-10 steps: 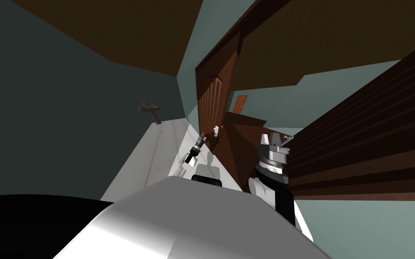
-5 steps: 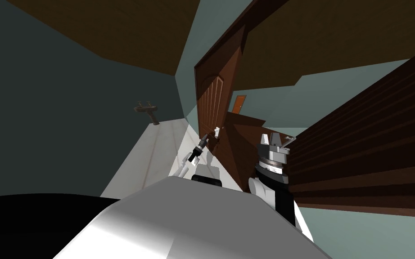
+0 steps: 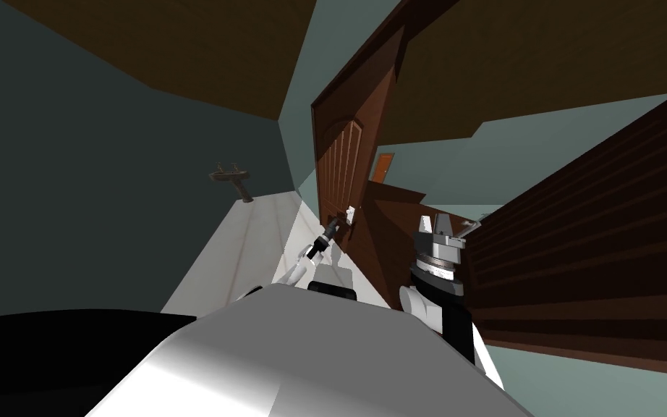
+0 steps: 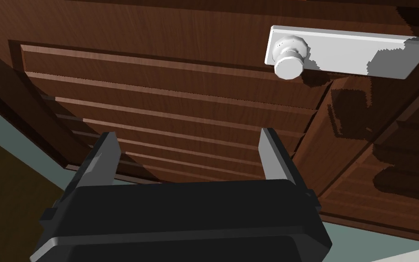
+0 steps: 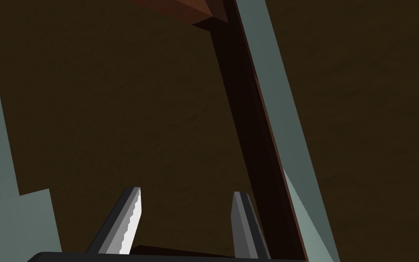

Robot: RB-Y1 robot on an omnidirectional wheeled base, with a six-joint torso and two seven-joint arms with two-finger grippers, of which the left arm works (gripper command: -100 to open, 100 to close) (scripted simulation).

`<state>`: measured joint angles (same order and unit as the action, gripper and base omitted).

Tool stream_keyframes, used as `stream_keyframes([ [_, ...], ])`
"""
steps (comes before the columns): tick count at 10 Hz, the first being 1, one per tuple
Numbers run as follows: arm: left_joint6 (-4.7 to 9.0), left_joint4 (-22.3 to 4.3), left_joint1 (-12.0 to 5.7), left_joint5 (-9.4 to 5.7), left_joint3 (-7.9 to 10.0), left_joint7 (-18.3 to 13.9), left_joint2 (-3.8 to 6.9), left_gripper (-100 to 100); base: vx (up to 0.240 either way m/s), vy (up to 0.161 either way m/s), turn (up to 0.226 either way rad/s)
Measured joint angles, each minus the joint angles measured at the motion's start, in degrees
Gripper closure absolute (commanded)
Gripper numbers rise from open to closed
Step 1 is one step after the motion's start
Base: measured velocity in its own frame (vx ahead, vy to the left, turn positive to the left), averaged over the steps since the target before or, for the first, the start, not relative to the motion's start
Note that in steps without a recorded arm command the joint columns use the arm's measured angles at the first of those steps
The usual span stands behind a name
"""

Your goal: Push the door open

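A brown panelled door (image 4: 158, 91) stands partly open just ahead. The left hand (image 4: 188, 136) is close to its face, its 2 fingers spread wide and holding nothing. The white knob (image 4: 288, 59) on its white plate (image 4: 354, 50) is just beyond the fingertips. The right hand (image 5: 187, 195), raised to the door's right, is also open and empty. A wall sink (image 3: 229, 176) sits well off to the left.

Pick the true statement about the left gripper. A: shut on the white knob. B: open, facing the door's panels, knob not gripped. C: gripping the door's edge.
B: the left gripper stands open before the brown door, with the white knob beyond its fingers, ungripped.
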<state>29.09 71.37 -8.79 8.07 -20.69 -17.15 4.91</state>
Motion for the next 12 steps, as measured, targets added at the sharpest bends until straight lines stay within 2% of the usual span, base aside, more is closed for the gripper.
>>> stream_keyframes([
  [3, -0.38, -3.55, -2.25, 0.32, -1.61, -1.2, 0.06, -100, 0.088, 0.069, -0.036],
  [12, -0.9, -14.86, -9.3, 1.23, -5.53, -3.68, -1.36, -100, 0.088, 0.066, -0.033],
])
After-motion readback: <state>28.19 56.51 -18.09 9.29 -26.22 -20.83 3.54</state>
